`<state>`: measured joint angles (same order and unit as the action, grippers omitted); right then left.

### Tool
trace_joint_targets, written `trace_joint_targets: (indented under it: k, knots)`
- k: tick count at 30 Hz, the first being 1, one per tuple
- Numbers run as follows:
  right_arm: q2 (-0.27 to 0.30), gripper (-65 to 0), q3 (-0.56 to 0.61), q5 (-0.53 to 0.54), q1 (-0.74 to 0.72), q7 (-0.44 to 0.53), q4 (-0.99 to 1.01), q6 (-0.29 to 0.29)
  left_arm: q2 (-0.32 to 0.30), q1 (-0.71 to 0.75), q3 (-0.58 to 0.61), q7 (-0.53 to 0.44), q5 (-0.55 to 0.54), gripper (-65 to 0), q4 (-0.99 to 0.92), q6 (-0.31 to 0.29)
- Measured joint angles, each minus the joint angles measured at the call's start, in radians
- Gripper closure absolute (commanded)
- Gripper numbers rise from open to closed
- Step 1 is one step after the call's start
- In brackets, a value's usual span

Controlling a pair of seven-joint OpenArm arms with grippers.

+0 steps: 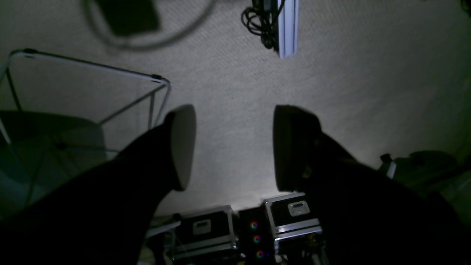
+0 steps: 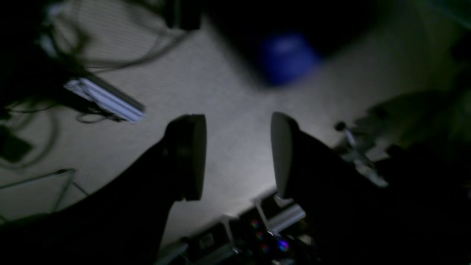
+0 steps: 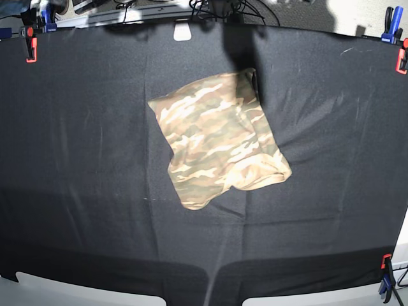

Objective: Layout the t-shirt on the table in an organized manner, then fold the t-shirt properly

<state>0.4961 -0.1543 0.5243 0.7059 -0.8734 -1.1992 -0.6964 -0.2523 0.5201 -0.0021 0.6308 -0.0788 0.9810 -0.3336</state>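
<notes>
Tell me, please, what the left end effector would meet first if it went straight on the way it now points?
Probably only the pale carpeted floor: the left end effector stands open and nothing shows between its fingers, though depth is unclear.

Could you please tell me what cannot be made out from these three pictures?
- Base view: neither arm shows; the t-shirt lies folded on the table, so its sleeves and collar are hidden under its own layers.
- Left wrist view: the open left gripper faces the floor; shirt and table are out of frame.
- Right wrist view: dark and blurred; beyond the open right gripper, the blue shape is unidentifiable.
</notes>
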Motion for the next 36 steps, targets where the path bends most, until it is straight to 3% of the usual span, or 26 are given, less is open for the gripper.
trace_joint_targets:
  k: [2, 7, 11, 15, 19, 23, 29, 36]
  knots:
    - [0.005, -27.5, 0.067, -0.008, -0.017, 0.014, 0.011, 0.0, 0.0, -0.006, 0.0, -0.003, 0.0, -31.1, 0.001, 0.0]
    - [0.002, -27.5, 0.193, -0.081, -0.047, 0.058, 0.048, 0.077, 0.0, -0.007, 0.0, -0.002, 0.0, -31.1, 0.0, -0.002]
    - [0.0, -27.5, 0.254, -0.171, -0.061, 0.1, 0.08, 0.119, 0.0, -0.008, 0.0, -0.061, 0.0, -31.1, 0.001, 0.0]
    - [0.001, -27.5, 0.28, -0.268, -0.075, 0.243, 0.117, 0.133, 0.0, -0.018, 0.0, -0.175, 0.0, -31.1, 0.0, -0.003]
    - [0.005, -27.5, 0.29, -0.377, -0.074, 0.398, 0.163, 0.133, 0.0, -0.078, 0.0, -0.182, 0.003, -31.1, -0.011, -0.001]
    - [0.003, -27.5, 0.29, -0.367, -0.077, 0.489, 0.205, 0.133, 0.0, -0.128, 0.0, -0.183, 0.0, -31.1, -0.105, -0.001]
    - [0.0, -27.5, 0.29, -0.365, -0.107, 0.527, 0.314, 0.141, 0.0, -0.158, 0.0, -0.208, 0.014, -31.1, -0.312, 0.0]
    - [-0.047, -27.5, 0.29, -0.364, -0.307, 0.56, 0.557, 0.141, 0.0, -0.197, 0.0, -0.212, 0.066, -31.1, -0.377, 0.0]
